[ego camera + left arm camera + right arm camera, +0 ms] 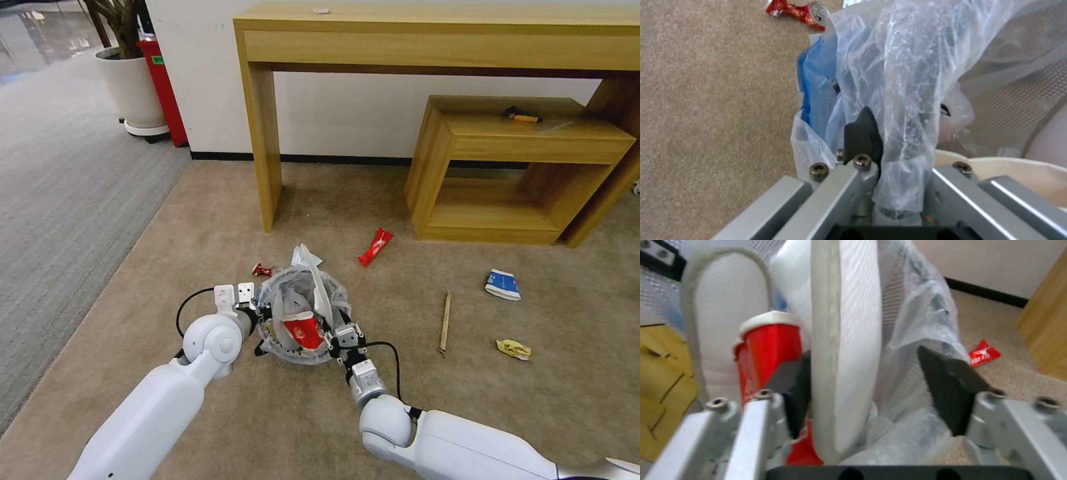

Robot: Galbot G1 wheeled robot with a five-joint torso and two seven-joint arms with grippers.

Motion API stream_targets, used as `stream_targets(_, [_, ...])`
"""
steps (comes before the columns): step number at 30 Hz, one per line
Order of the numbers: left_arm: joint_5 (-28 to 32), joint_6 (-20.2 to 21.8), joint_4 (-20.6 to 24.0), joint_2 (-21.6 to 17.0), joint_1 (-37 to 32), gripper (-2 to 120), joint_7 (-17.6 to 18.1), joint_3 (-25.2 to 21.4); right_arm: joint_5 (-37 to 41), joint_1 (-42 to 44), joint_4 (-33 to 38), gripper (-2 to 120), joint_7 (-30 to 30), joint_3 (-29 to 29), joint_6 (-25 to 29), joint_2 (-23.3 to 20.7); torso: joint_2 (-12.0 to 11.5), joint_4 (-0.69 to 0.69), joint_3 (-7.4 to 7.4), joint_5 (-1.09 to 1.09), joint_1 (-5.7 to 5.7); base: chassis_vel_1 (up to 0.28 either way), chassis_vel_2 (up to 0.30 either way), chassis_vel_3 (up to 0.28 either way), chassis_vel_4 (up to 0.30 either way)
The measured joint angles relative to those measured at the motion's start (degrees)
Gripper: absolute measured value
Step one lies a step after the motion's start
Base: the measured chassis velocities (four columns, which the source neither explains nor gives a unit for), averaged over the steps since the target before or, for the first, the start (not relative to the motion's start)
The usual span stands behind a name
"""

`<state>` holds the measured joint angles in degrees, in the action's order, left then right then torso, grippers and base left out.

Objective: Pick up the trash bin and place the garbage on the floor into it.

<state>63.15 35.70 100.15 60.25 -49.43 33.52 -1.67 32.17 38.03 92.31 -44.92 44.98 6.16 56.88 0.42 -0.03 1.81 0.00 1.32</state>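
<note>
A beige carpet (pixel 320 200) ran up to a white wall where a tall wooden console table (pixel 427 40) stood over a lower wooden bench (pixel 520 133), with a strip of grey striped carpet (pixel 67 187) to the robot's left leading to a white plant pot (pixel 130 90) and a red box (pixel 163 90). The trash bin (pixel 303 317), lined with a crinkled translucent bag, sat between the two arms near the middle of the beige floor. The left gripper (pixel 259 313) was clamped on the bin's rim on its left side, its fingers (pixel 862 136) pinching bag and edge together in the left wrist view. The right gripper (pixel 347 333) hovered at the bin's right rim with its jaws spread wide, straddling an upright white slipper (pixel 846 350) that stood inside the bin beside a crushed red-and-white cup (pixel 769 340); the black fingers (pixel 951 386) stood apart from the slipper on one side. On the carpet lay a red wrapper (pixel 375 247) just beyond the bin, a crushed red can (pixel 261 269) close by its left rim, and, well to the right, a wooden stick (pixel 445 323), a blue-white carton (pixel 503 285) and a yellow wrapper (pixel 513 349).
</note>
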Motion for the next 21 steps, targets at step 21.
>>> stream_targets(21, [0.6, 0.3, -7.2, 3.2, 5.8, 0, 1.1, 3.4, 2.1, -3.5, 1.9, 100, -1.1, 2.3, -0.9, 1.8, 0.0, -0.01, 0.00, -0.01, 0.00, 0.000, 0.000, 0.000, 0.000])
